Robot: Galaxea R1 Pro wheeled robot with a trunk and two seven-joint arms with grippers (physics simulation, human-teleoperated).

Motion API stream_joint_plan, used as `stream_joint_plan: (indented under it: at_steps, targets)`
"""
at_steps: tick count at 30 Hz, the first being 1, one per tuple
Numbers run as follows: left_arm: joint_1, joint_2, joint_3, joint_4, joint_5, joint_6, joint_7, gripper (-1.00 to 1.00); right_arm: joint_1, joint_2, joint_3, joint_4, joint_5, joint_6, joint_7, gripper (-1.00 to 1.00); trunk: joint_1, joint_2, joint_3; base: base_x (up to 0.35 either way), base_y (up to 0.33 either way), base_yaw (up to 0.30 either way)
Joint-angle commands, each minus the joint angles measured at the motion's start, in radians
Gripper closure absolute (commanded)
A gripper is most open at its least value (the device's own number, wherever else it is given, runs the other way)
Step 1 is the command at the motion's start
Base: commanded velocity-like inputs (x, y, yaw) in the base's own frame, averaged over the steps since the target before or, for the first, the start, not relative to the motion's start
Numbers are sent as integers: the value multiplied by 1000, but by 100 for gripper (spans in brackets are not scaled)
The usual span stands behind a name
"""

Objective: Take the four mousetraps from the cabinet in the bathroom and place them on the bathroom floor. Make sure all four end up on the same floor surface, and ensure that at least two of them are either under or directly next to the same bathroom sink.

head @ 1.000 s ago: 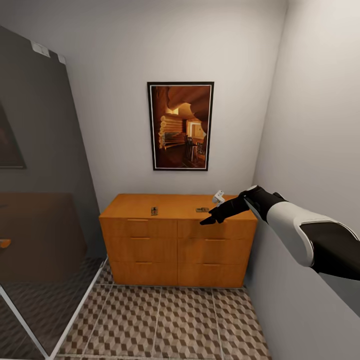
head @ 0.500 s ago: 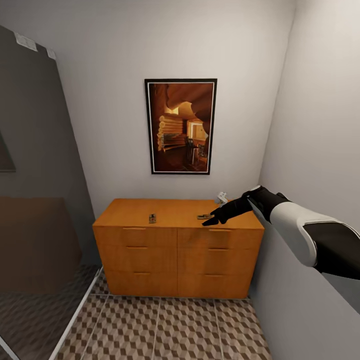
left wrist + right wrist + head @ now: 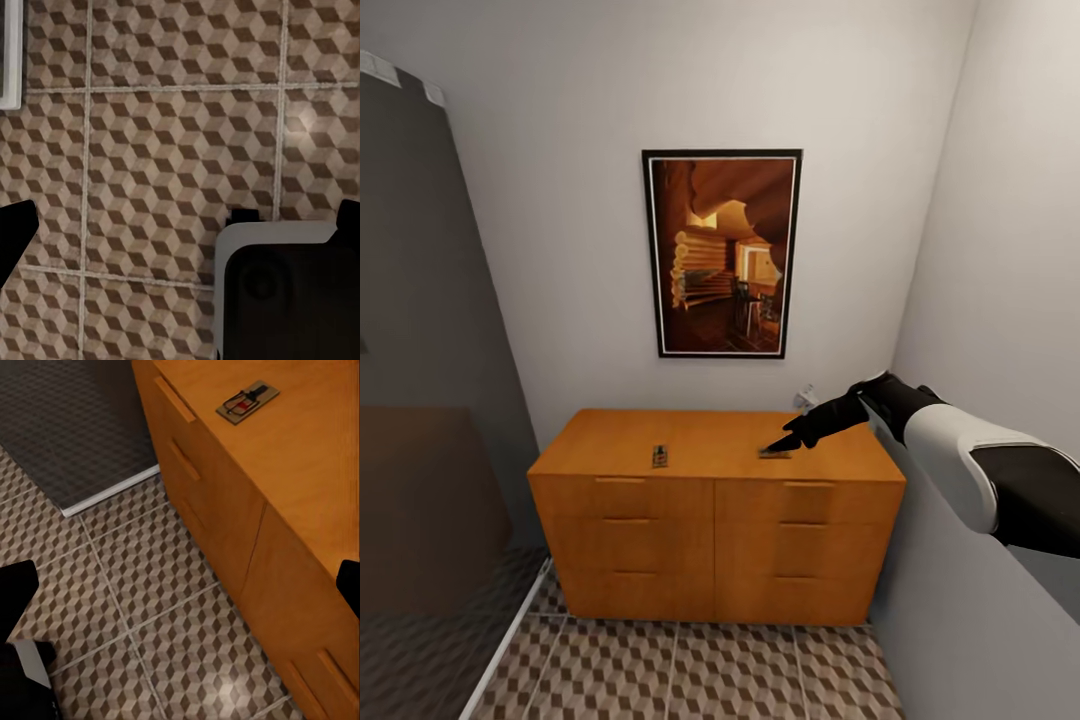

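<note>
Mousetraps on top of the cabinet (image 3: 710, 445), that's your target: one mousetrap (image 3: 659, 456) sits left of centre in the head frame, a second mousetrap (image 3: 774, 453) lies just under the tip of your right gripper (image 3: 792, 441), and something pale shows behind the wrist near the wall, too small to call. Right wrist view puts the left one (image 3: 247, 401) at the upper centre of its frame, tan board, dark wire bar, red spot. Its black fingers (image 3: 16, 592) sit at opposite edges of that frame, so the jaws look spread wide and hold nothing. Left gripper (image 3: 180, 225) hangs over the cube-patterned bathroom floor (image 3: 150, 150), fingers likewise at the frame edges, nothing gripped.

My read: you're lining up the pick. These traps are thin and flat on smooth wood, so come down steep, straddle the board's narrow width, and pinch the edges rather than the wire. Watch the right wall, your elbow runs close to it
</note>
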Motion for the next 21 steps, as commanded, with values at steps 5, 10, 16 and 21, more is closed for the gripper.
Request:
stream_joint_plan:
  at_steps: [5, 10, 16, 21]
  targets:
    - [-1, -1, -9, 4, 8, -6, 0, -100, 0, -11, 7, -3, -8, 10, 20, -100, 1, -1, 0, 172, 0, 0]
    - [-1, -1, -8, 4, 8, -6, 0, -100, 0, -22, 7, -3, -8, 10, 34, -100, 1, -1, 0, 51, 0, 0]
    - [-1, -1, -9, 4, 8, -6, 0, -100, 0, -27, 7, -3, -8, 10, 38, -100, 1, -1, 0, 81, 0, 0]
    - [2, 0, -9, 4, 8, -6, 0, -100, 0, -28, 7, -3, -7, 6, 39, -100, 1, -1, 0, 115, 0, 0]
